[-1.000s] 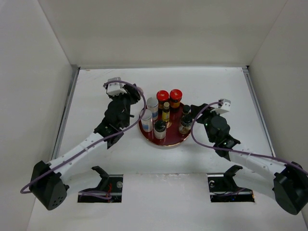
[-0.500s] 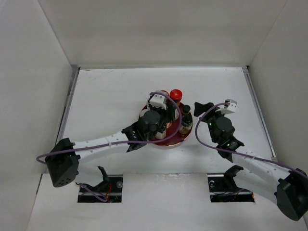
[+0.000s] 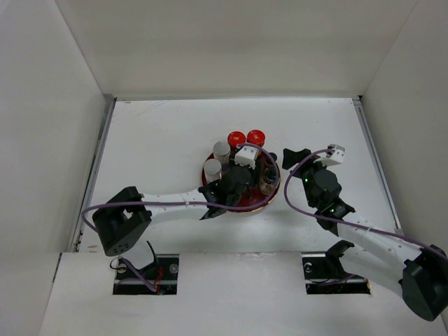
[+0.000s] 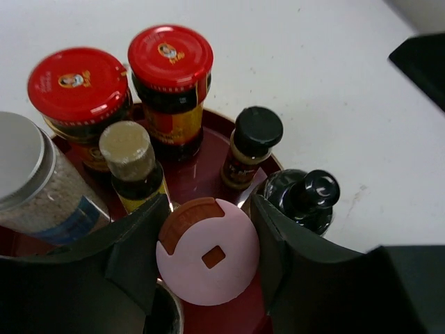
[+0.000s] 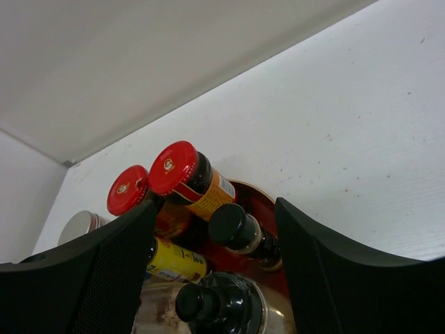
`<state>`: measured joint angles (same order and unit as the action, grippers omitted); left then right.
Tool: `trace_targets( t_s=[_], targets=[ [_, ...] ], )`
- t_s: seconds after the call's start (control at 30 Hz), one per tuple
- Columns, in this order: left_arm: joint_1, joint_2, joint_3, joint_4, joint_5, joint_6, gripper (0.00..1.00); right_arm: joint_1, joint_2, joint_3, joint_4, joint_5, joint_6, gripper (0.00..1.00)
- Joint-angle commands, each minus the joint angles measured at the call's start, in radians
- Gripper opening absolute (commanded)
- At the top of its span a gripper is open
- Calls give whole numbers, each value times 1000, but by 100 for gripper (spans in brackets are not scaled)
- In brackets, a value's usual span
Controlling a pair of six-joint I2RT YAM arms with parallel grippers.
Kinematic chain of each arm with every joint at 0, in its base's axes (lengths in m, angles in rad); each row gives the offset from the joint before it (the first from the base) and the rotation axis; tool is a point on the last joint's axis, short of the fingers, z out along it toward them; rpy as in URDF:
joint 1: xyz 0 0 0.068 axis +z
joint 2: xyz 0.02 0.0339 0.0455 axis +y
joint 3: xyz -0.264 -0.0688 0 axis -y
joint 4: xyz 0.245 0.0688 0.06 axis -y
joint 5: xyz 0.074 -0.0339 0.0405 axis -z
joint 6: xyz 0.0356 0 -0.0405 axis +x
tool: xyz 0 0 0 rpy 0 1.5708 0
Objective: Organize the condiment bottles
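1. The condiment bottles [image 3: 236, 138] stand clustered on a dark red round tray [image 4: 203, 177] in the middle of the table [image 3: 161, 133].
2. The pink-capped jar [image 4: 208, 254] sits between the jaws of the left gripper [image 4: 208, 209]. They stand close against its cap and hold it.
3. The right gripper [image 5: 215, 209] hangs just right of the tray, jaws apart, holding nothing.

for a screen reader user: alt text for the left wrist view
The left gripper holds a pink-capped bottle above a dark red tray. Behind stand two red-capped jars, a slim tan-capped bottle, two black-capped bottles and a silver-capped jar.
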<state>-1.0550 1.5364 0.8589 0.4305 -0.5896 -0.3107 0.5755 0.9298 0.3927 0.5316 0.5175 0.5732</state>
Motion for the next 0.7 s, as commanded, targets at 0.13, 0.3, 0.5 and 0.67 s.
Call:
trace_targets(
  t_s=[0.13,0.3,0.5,0.67],
  targets=[
    [-9,82,78,70,-35,-4,41,-4,-5,8,42,-7,4,73],
    [-12,139,86,91,-47,-14,45,-4,-2,11,39,-11,4,73],
    [-15,172,88,87,-84,-22,45,-4,1,9,42,-14,4,73],
    [-21,131,84,60,-104,-13,44,-6,7,12,39,-17,7,73]
  ],
)
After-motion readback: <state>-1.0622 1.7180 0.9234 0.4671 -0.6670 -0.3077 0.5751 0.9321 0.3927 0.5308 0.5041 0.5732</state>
